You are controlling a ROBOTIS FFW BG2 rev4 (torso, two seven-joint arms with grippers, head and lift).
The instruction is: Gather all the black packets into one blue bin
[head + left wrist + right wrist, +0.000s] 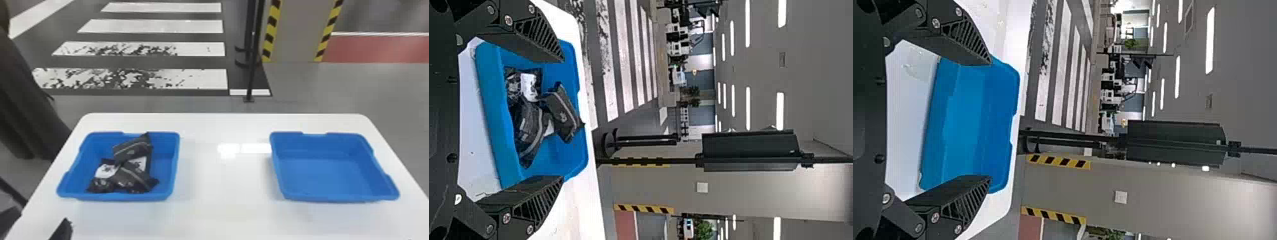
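Observation:
Black packets [132, 175] with white patches lie heaped and overlapping in the left blue bin [174, 159]; one leans toward the bin's back wall. The right blue bin [322, 175] holds nothing. My left gripper [62, 228] shows at the bottom left of the head view, in front of the left bin. In the left wrist view my left gripper [563, 119] is open, its fingers apart with the packets [531, 125] in the bin beyond them. In the right wrist view my right gripper [990, 121] stands open, facing the right bin [970, 125], nothing between its fingers.
Both bins stand on a white table [223, 185] with a wide gap between them. Beyond the table's back edge are a floor with white stripes [159, 25], a black post [252, 63] and a pillar [297, 32] with yellow-black edges.

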